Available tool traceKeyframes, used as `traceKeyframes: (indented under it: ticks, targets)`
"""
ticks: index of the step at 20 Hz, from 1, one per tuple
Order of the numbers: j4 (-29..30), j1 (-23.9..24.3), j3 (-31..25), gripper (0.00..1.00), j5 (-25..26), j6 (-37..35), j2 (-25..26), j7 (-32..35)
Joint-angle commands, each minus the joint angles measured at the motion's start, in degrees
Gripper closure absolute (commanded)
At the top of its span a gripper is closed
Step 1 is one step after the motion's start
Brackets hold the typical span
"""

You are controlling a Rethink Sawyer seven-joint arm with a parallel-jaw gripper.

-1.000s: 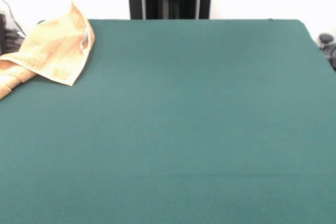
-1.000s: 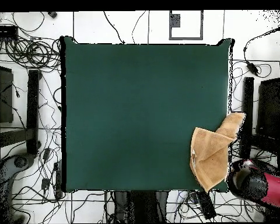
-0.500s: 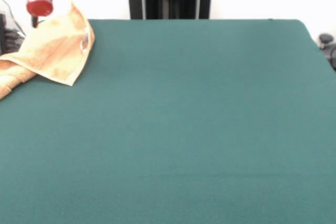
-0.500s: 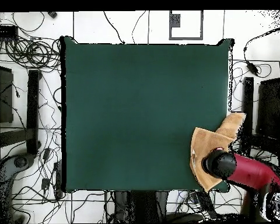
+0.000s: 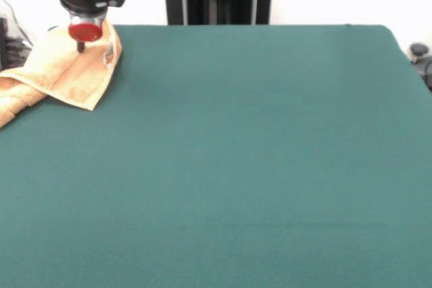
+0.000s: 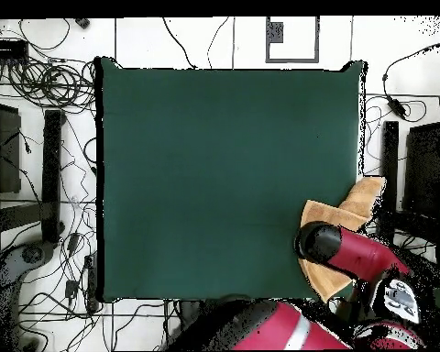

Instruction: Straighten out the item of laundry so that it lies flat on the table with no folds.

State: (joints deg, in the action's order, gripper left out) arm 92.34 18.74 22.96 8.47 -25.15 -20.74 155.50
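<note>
The gripper (image 5: pixel 80 46) is held over the folded towel (image 5: pixel 64 72) at the table (image 5: pixel 256 153) corner; its opening cannot be told.

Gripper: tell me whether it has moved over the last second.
Yes. In the front view the gripper has come in from the left edge and now hangs over the towel, nearer the table's far corner.

You see the towel (image 5: pixel 64 72) at one corner of the desk (image 5: pixel 243 153), golden-orange terry with a pale hem. It is not flat: it is folded over itself, with one pointed corner on the green cloth and a creased part that runs past the desk edge. In the overhead view the towel (image 6: pixel 345 213) hangs partly over the side. The desk is wide, dark green, much bigger than the towel.
</note>
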Motion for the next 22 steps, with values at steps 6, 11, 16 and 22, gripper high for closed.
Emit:
traceKeyframes:
  ticks: [6, 11, 16, 22]
  targets:
    - [-5.9, -7.3, 2.5, 1.0, -14.2, -0.2, 11.0, 19.0]
    - [-7.8, -10.1, 4.7, 1.0, -18.8, -0.9, 13.6, 19.3]
    - [-6.9, -9.5, 6.0, 1.0, -20.5, -0.8, 13.4, 16.1]
    - [-10.6, -11.6, 7.9, 1.0, -23.3, -5.7, 16.2, 16.0]
